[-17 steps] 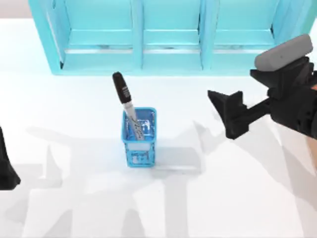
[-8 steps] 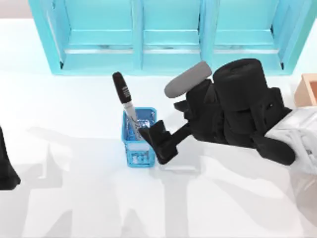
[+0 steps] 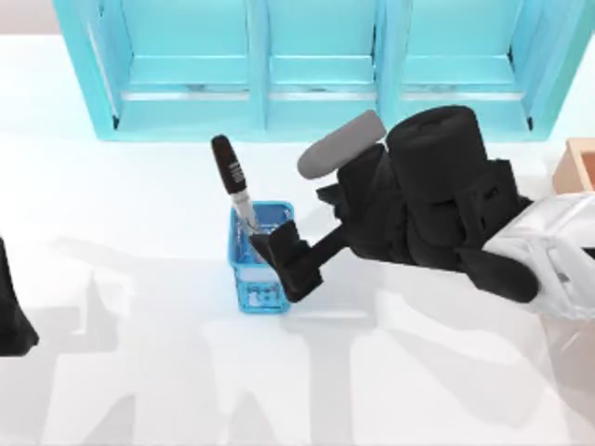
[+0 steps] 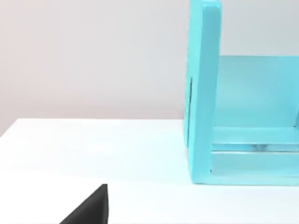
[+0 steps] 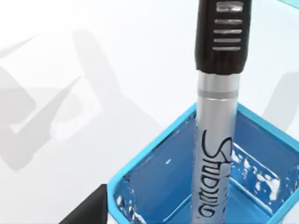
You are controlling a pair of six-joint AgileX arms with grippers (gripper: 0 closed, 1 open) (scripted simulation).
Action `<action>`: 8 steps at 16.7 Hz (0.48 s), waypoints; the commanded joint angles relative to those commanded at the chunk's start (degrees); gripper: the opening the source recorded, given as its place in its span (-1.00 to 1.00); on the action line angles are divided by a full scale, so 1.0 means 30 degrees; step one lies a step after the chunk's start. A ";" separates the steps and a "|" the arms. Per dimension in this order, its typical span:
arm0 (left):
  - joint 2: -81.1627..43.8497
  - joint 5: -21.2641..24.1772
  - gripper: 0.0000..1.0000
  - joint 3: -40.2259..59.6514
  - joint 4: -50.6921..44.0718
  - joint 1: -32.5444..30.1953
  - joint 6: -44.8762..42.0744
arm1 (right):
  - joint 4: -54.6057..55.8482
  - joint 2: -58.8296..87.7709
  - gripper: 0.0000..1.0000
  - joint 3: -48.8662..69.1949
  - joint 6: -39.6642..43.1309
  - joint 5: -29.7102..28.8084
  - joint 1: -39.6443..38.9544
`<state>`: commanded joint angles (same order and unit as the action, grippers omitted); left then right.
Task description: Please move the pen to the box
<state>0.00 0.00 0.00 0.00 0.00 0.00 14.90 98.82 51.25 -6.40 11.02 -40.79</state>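
Two arms were at the table, and the right one was at work. Its gripper (image 3: 279, 253) sat at the middle of the top view, over the right rim of the blue cup (image 3: 260, 283), with the dark fingers (image 3: 296, 269) reaching in from the right. How far apart they stood I could not tell, and nothing showed them closed on anything. In the right wrist view a dark fingertip (image 5: 91, 209) cut the lower left corner, just outside the cup's (image 5: 154, 161) near rim.

The pen (image 3: 233, 184) stood inside the cup, tilted toward the upper left of the top view, its black cap well above the rim and its grey barrel running down into the cup right beside the fingers. The right wrist view showed the pen (image 5: 218, 93) upright at the frame's centre right, cap at the top edge, barrel with dark lettering dropping inside the blue walls.

Bare white table (image 3: 139, 372) lay open to the left of the cup and below it. Above it, the shelf (image 3: 307, 65) spanned the top edge, a strip of table between its front edge and the cup. The box (image 3: 576, 167) showed as a tan corner at the right edge, beyond the right arm's bulk.

The left gripper (image 3: 11, 316) was parked at the left edge, lower half; in the left wrist view a dark tip (image 4: 91, 210) sat at the bottom, the shelf's (image 4: 203, 93) side wall to its right.
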 joint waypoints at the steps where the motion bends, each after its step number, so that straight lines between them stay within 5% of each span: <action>1: 0.0000 0.0000 1.00 0.0000 0.0000 0.0000 0.0000 | 0.0200 0.0668 1.00 0.0519 -0.0054 -0.0077 -0.0099; 8: 0.0000 0.0000 1.00 0.0000 0.0000 0.0000 0.0000 | 0.1797 0.6552 1.00 0.4659 -0.0443 -0.0732 -0.0776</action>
<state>0.00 0.00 0.00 0.00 0.00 0.00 20.29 118.47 65.22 -7.73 8.82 -43.12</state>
